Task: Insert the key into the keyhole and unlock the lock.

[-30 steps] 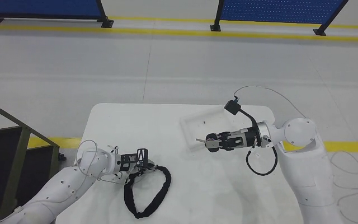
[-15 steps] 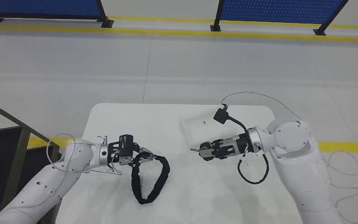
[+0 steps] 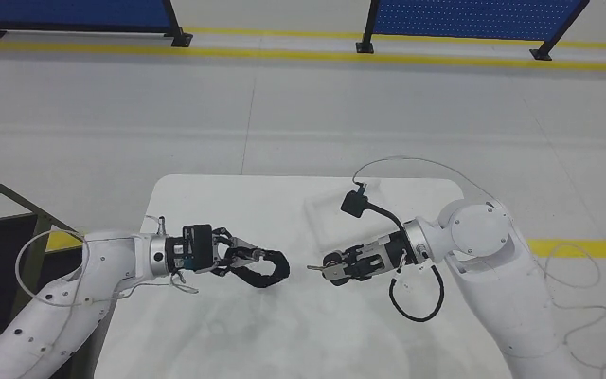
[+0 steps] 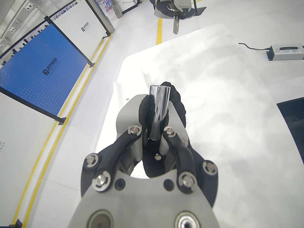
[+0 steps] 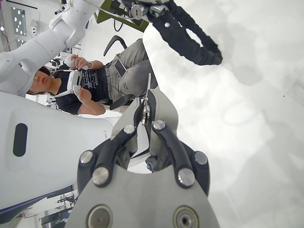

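Right pincer (image 5: 145, 106) grips the round head of the small silver metal key (image 5: 149, 84). Blade juts past the fingertips, aimed at the chrome cylinder lock (image 5: 137, 10). Key tip is near the cylinder but apart from it, both held above the white rounded worktop (image 3: 312, 341). Left pincer (image 3: 235, 256) is clamped around the cylinder's barrel, keyhole face turned toward the key. The black fabric-sleeved cable loop (image 3: 268, 269) bunches just beside the cylinder; cannot tell whether it rests on the worktop.

Judgement: alignment before insertion. Bring the blade onto the cylinder's axis, match blade edge to slot, advance slowly and straight, keep the cylinder rigid. Turn only once fully seated.

Pose: both forearms roughly level, wrists facing each other either side of the cylinder.
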`<state>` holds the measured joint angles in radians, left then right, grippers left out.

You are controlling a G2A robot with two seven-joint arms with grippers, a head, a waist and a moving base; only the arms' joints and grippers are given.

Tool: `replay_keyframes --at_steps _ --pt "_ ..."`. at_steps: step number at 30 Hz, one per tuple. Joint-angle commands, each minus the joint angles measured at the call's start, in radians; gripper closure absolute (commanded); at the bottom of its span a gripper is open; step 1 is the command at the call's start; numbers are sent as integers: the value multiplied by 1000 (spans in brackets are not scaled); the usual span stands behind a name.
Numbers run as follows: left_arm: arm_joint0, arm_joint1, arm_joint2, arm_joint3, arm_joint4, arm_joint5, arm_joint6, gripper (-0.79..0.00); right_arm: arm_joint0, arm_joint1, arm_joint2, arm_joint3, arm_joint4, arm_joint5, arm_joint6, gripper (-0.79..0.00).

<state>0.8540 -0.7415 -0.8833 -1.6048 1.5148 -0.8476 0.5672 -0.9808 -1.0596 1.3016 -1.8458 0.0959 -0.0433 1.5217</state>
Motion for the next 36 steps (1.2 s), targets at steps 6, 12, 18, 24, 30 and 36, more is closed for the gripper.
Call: replay_keyframes --at_steps 6,12,18,24,30,36 --pt "1 1 -3 -1 1 1 -1 0 0 0 0 0 0 0 0 0" --pt "1 1 -3 -1 1 1 -1 0 0 0 0 0 0 0 0 0" --pt "24 -4 -11 -35 -9 57 -61 0 -16 7 -5 -61 30 57 -16 0" --pt "16 -18 0 -99 23 95 -142 0 -2 12 -35 -132 27 162 -27 0" --pt "-5 -35 24 -141 61 96 -185 0 24 14 -86 -152 -11 265 -51 0" --pt "-23 -52 52 -150 89 68 -209 0 57 16 -138 -162 -50 321 -68 0"
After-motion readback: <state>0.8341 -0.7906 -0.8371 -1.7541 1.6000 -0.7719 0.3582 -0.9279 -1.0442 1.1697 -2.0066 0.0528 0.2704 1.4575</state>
